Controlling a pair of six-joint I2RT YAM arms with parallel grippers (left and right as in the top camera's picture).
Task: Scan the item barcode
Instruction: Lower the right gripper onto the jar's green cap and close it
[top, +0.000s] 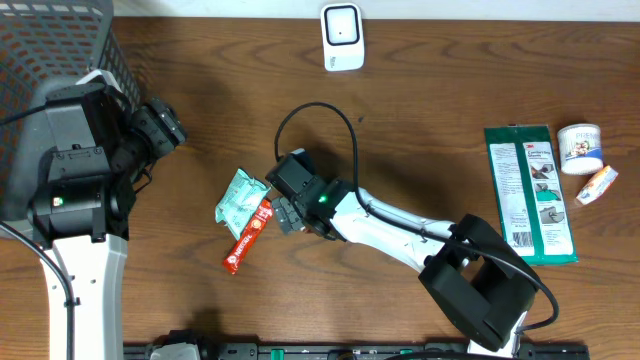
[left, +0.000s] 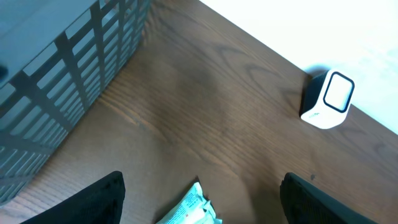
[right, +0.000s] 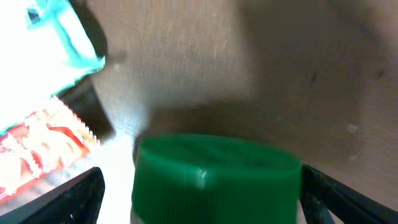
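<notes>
Right wrist view showed a green ribbed cap (right: 214, 171) filling the space between the right gripper's (top: 289, 213) 2 fingers (right: 78, 196). A pale gap stood between the cap and the left-hand finger, and the other finger sat just beside the cap's edge, so the jaws read as spread around the item rather than clamped on it. The item's body was hidden below the cap, and from overhead the whole item was masked by the gripper, which sat at mid-table just beside a teal packet (top: 240, 197) and a red coffee stick (top: 250, 235). The white scanner (top: 342, 38) stood well apart at the far edge of the table (top: 420, 100). The left gripper (top: 168, 124) hung by the mesh basket (top: 60, 40) with its jaws wide and nothing between them. Judging by the cap, the item was probably a stiff plastic bottle or jar, light enough for 1 arm. The ribbing should give the pads purchase, while a smooth labelled body might slip. A hold on the cap or neck seemed best, since that would leave the label and its barcode uncovered for the scanner.
</notes>
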